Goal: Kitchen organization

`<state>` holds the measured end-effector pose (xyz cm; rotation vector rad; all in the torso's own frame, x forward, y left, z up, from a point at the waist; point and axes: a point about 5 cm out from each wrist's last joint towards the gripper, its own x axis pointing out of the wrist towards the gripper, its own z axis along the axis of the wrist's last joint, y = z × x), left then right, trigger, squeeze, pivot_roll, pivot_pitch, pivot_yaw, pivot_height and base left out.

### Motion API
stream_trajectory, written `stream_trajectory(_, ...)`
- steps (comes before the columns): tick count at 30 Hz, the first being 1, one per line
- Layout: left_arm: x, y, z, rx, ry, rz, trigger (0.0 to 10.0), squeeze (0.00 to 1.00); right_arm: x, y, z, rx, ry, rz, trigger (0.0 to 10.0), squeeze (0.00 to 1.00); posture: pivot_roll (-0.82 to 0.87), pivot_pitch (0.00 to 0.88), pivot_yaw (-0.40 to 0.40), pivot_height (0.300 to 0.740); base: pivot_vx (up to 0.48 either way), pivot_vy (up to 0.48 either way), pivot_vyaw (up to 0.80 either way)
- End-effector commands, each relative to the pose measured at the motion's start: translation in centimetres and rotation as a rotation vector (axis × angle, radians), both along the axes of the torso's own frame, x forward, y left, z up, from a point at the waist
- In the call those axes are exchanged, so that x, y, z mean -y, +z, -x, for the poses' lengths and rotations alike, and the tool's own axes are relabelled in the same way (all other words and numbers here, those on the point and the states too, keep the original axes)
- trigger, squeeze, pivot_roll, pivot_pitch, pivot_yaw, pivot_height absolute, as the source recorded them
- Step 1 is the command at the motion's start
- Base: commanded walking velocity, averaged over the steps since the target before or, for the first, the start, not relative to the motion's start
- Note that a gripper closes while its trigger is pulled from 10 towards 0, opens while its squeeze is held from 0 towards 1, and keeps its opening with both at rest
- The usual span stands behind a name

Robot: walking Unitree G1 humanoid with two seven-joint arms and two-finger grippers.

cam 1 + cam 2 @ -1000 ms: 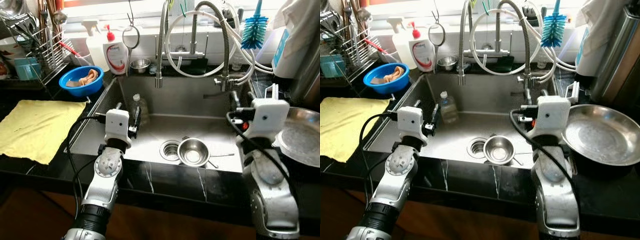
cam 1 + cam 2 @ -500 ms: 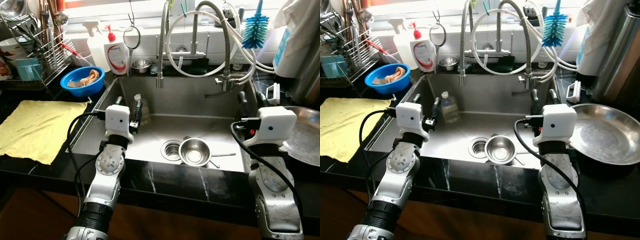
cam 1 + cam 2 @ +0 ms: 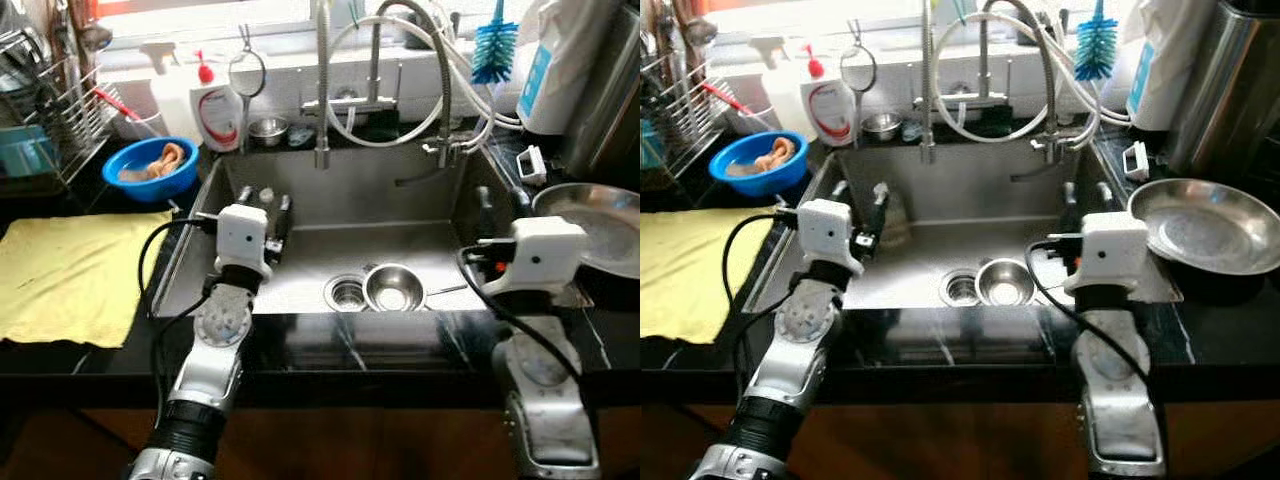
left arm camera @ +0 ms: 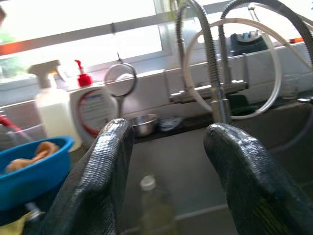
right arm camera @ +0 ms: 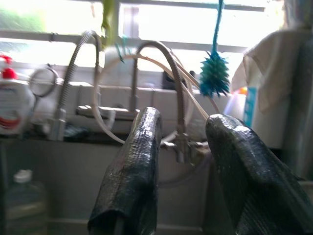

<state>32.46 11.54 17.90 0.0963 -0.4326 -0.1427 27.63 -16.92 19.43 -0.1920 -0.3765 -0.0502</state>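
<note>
A small metal bowl (image 3: 393, 288) is seen in the middle of the frame, on the bottom of the sink (image 3: 340, 190), just beside the drain (image 3: 346, 292). A clear bottle (image 3: 894, 216) is stood at the sink's left side. The left gripper (image 4: 168, 161) is held over the sink's left part, fingers wide apart and empty. The right gripper (image 5: 183, 161) is held at the sink's right edge, also spread and empty. A big steel pan (image 3: 1203, 225) is set at the right of the frame.
</note>
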Motion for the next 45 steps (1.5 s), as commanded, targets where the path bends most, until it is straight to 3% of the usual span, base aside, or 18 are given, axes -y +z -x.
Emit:
stream_trajectory(1,0.2,0.0,0.0,0.006,-0.004,-0.008,10.0,0.0,0.0,0.1,0.0,0.005,-0.001,0.004,10.0,0.0,-0.26,0.0,0.113,0.74,0.0,0.0,0.0)
stream_trajectory(10,0.3,0.1,0.1,0.011,-0.017,0.001,10.0,0.0,-0.6,-0.1,-0.2,-0.003,0.025,-0.026,10.0,0.0,-0.26,0.0,0.114,0.74,0.0,0.257,-0.28)
stream_trajectory(23,1.6,-0.8,0.4,-0.022,-0.083,-0.082,10.0,0.0,-0.9,-0.2,-0.2,-0.003,0.026,-0.02,10.0,0.0,-0.26,0.0,0.115,0.74,0.0,0.025,-0.51)
stream_trajectory(32,1.6,-0.8,0.4,-0.027,-0.088,-0.091,10.0,0.0,-0.1,0.2,-0.1,-0.012,-0.027,-0.024,10.0,0.0,-0.27,0.0,0.117,0.74,0.0,0.0,0.0)
stream_trajectory(38,1.7,-0.9,0.4,-0.03,-0.093,-0.087,10.0,0.0,2.5,1.7,-0.2,0.0,-0.18,-0.139,10.0,0.0,-0.28,0.0,0.122,0.74,0.0,0.0,0.0)
stream_trajectory(39,1.7,-0.9,0.4,-0.031,-0.097,-0.088,10.0,0.0,3.0,2.0,-0.3,0.002,-0.207,-0.176,10.0,1.0,-0.28,0.0,0.122,0.74,0.0,0.0,0.0)
stream_trajectory(44,1.9,-1.0,0.1,-0.047,-0.097,-0.097,10.0,0.0,4.8,2.1,-0.9,-0.081,-0.367,-0.319,10.0,1.0,-0.28,0.0,0.117,0.74,0.0,0.0,0.0)
stream_trajectory(45,1.8,-1.0,0.1,-0.049,-0.096,-0.097,10.0,0.0,5.0,2.1,-1.0,-0.084,-0.376,-0.367,10.0,0.52,-0.27,0.0,0.116,0.74,0.0,0.0,0.0)
